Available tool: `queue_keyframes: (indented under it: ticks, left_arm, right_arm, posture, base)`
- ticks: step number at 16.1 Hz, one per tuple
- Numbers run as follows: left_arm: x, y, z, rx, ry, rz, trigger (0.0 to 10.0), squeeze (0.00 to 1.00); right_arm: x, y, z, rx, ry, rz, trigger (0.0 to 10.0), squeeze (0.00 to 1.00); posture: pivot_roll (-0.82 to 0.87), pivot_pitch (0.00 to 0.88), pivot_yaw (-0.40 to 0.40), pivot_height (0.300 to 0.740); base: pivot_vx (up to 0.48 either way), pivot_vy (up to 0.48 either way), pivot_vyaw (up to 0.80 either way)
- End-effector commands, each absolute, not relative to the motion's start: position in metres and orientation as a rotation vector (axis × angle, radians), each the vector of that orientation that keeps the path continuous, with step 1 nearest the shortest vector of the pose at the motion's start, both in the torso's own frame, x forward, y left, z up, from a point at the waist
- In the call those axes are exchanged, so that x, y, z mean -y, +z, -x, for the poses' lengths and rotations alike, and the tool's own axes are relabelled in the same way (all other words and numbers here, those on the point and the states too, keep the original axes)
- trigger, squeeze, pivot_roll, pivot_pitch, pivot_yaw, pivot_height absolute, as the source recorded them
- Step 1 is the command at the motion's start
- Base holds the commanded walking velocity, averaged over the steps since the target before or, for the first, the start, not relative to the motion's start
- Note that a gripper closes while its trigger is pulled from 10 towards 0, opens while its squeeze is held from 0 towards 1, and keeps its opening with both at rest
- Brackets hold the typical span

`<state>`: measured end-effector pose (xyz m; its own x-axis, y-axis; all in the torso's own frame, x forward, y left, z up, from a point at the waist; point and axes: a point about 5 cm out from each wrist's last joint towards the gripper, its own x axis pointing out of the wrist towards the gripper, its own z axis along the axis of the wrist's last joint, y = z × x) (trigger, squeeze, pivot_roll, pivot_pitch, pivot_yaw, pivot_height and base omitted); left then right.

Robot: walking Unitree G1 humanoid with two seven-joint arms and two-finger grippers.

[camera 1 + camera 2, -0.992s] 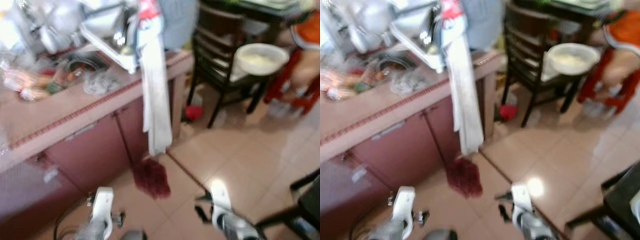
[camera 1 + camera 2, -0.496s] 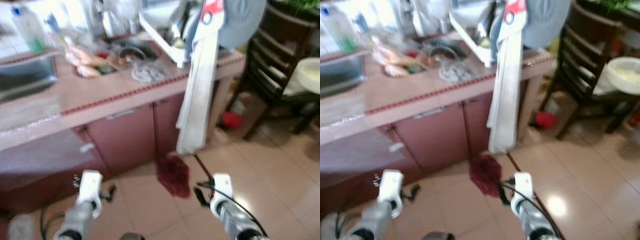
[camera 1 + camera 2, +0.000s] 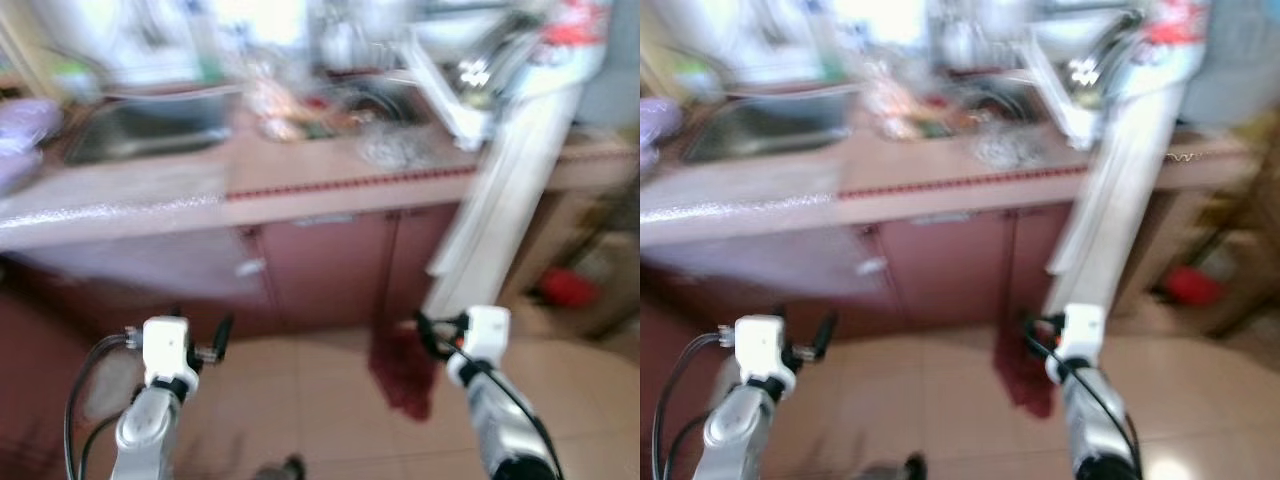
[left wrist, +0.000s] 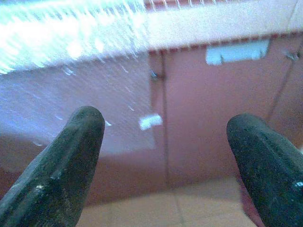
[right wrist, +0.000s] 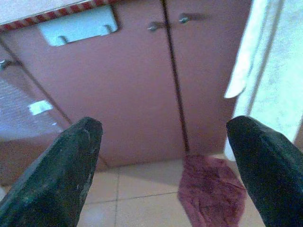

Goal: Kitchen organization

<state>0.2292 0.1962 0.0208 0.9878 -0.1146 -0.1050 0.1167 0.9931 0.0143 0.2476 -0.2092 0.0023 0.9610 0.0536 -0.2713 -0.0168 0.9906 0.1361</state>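
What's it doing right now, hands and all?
Left hand open, empty, low before cabinet doors. Right hand open, empty. Counter cluttered ahead. Red cloth on floor, white towel hanging nearby.

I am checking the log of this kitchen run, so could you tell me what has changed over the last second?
The camera has swung to the robot's left: the chairs and white basin have left the picture, and the sink has come in. That is the whole robot turning, not the things moving. Nothing was taken hold of or let go. The left gripper and right gripper stay open, low before the cabinet doors. The white towel still hangs above the red cloth.
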Motion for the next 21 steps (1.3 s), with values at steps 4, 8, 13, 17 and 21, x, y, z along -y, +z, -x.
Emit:
queue_keyframes:
  ticks: [4, 8, 13, 17, 21]
  left_arm:
    - [-0.188, 0.081, -0.247, 0.067, -0.108, -0.051, 10.0, 0.00]
    - [-0.173, 0.106, -0.246, 0.053, -0.124, -0.029, 10.0, 0.00]
    - [-0.169, 0.107, -0.246, -0.015, -0.123, -0.010, 10.0, 0.00]
    - [-0.165, 0.102, -0.245, -0.029, -0.137, -0.008, 10.0, 0.00]
    - [-0.169, 0.106, -0.251, -0.015, -0.116, -0.006, 10.0, 0.00]
  right_arm:
    - [0.183, 0.045, -0.251, -0.109, 0.103, -0.089, 10.0, 0.00]
    - [0.184, 0.055, -0.246, -0.115, 0.050, -0.071, 10.0, 0.00]
    - [0.197, 0.054, -0.249, -0.150, -0.104, -0.020, 10.0, 0.00]
    - [0.192, 0.056, -0.244, -0.110, -0.066, -0.128, 10.0, 0.00]
    - [0.186, 0.057, -0.247, -0.111, -0.053, -0.124, 10.0, 0.00]
  posture:
    - [0.01, 0.000, 0.043, 0.740]
    - [0.00, 0.000, 0.060, 0.740]
    - [-0.01, 0.000, 0.062, 0.740]
    - [0.00, 0.000, 0.062, 0.740]
    - [0.00, 0.000, 0.062, 0.740]
  base:
    - [0.000, 0.000, 0.58]
    - [0.000, 0.120, 0.00]
    - [0.000, 0.480, 0.00]
    - [0.000, 0.480, 0.00]
    - [0.000, 0.480, 0.00]
